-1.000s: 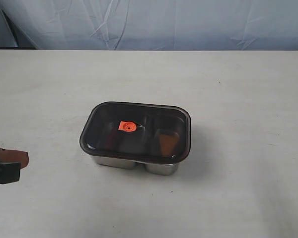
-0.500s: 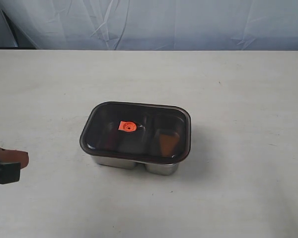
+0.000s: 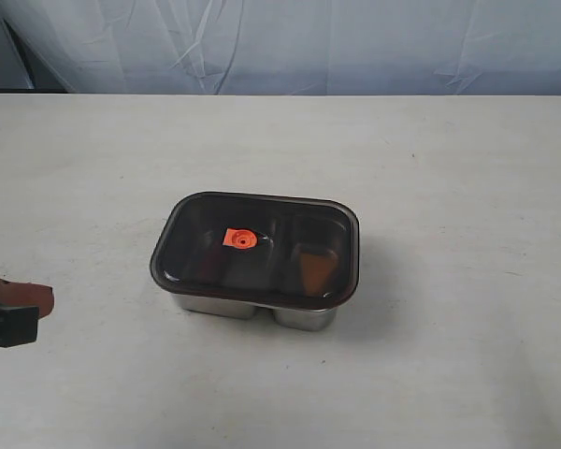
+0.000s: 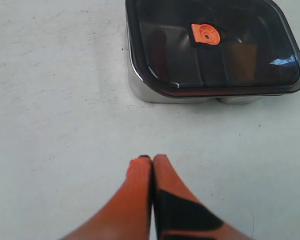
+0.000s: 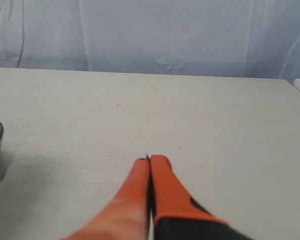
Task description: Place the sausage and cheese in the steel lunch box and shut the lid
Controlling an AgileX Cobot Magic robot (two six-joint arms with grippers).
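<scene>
Both the left gripper [image 4: 151,159] and the right gripper [image 5: 150,159] we find closed and empty, clear of the steel lunch box [image 3: 304,318], its lid [image 3: 254,248] seated on.

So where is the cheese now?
The cheese is inside the steel lunch box, in the right compartment in the exterior view, seen dimly through the dark lid on top.

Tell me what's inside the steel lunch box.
The dark lid covers the steel lunch box. Through it the cheese shows dimly in the right-hand compartment of the exterior view. The other compartment is too dark to tell what it holds.
</scene>
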